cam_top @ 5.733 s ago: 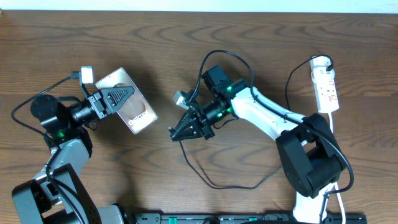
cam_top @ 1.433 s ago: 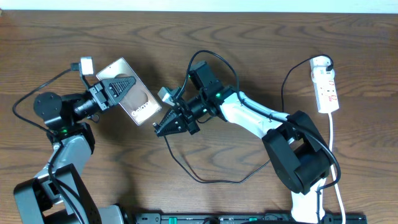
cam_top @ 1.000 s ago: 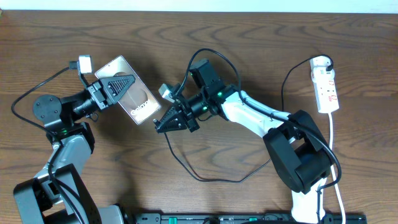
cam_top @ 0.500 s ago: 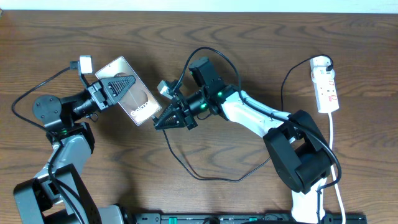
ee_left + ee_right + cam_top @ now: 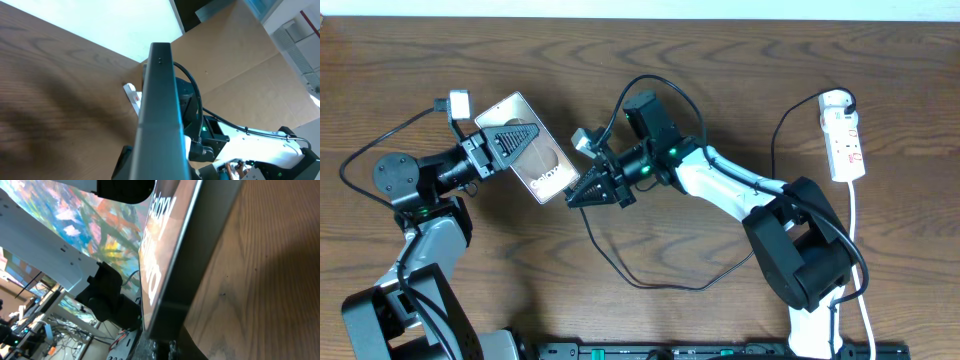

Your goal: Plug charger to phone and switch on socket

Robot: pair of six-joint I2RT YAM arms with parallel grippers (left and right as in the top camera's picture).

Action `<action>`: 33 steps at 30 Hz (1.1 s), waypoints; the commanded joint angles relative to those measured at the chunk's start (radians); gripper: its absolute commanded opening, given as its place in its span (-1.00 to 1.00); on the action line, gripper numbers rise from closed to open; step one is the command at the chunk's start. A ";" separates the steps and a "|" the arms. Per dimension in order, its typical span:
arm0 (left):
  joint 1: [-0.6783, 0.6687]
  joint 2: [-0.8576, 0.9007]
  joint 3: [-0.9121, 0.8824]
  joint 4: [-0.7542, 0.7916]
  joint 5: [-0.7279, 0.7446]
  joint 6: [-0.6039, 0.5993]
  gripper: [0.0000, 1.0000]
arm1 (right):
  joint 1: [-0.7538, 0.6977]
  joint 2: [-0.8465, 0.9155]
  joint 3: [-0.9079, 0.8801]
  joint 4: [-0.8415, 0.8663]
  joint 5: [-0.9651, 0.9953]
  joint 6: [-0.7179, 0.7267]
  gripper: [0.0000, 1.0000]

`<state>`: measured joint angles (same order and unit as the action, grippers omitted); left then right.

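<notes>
1. The phone (image 5: pixel 550 172) sits tilted at left, its lower edge almost meeting the right gripper (image 5: pixel 572 198); open table (image 5: pixel 740 60) around them.
2. The left gripper (image 5: pixel 528 134) clamps the phone; the right gripper pinches the charger (image 5: pixel 620 268) tip.

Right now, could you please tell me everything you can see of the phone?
The phone is a thin, flat rectangular slab, pale and glossy, with a darker round patch and white "Galaxy" lettering at its lower-right end. The left pincer is shut on it and holds it tilted over the left part of the wooden table. The left wrist view shows it edge-on. The right pincer, trailing the charger, points at the lettered end from very close. Whether anything is plugged in cannot be told.
</notes>
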<state>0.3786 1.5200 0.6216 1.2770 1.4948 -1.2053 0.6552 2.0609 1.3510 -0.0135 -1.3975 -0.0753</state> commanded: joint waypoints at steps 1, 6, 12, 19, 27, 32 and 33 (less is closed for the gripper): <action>0.002 -0.011 0.033 0.012 0.000 0.003 -0.85 | 0.019 0.003 0.008 0.003 -0.030 0.008 -0.98; 0.003 -0.011 0.033 0.012 -0.040 0.003 -0.85 | 0.020 0.003 0.008 0.002 -0.031 0.008 -0.98; 0.003 -0.011 0.034 0.012 -0.048 0.034 -0.85 | 0.020 0.003 0.008 0.003 -0.041 0.009 -0.98; 0.003 -0.011 0.034 0.012 -0.039 0.034 -0.85 | 0.019 0.003 0.008 0.003 -0.048 0.008 -0.98; 0.003 -0.011 0.033 0.012 -0.005 0.033 -0.85 | 0.018 0.003 0.008 0.003 -0.042 0.008 -0.98; 0.002 -0.011 0.034 0.012 0.024 0.033 -0.85 | 0.018 0.003 0.008 0.003 -0.040 0.008 -0.98; 0.003 -0.011 0.034 0.012 0.023 0.033 -0.85 | 0.018 0.003 0.008 0.003 -0.029 0.009 -0.98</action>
<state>0.3786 1.5200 0.6216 1.2770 1.4899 -1.1816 0.6670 2.0609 1.3510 -0.0135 -1.4178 -0.0689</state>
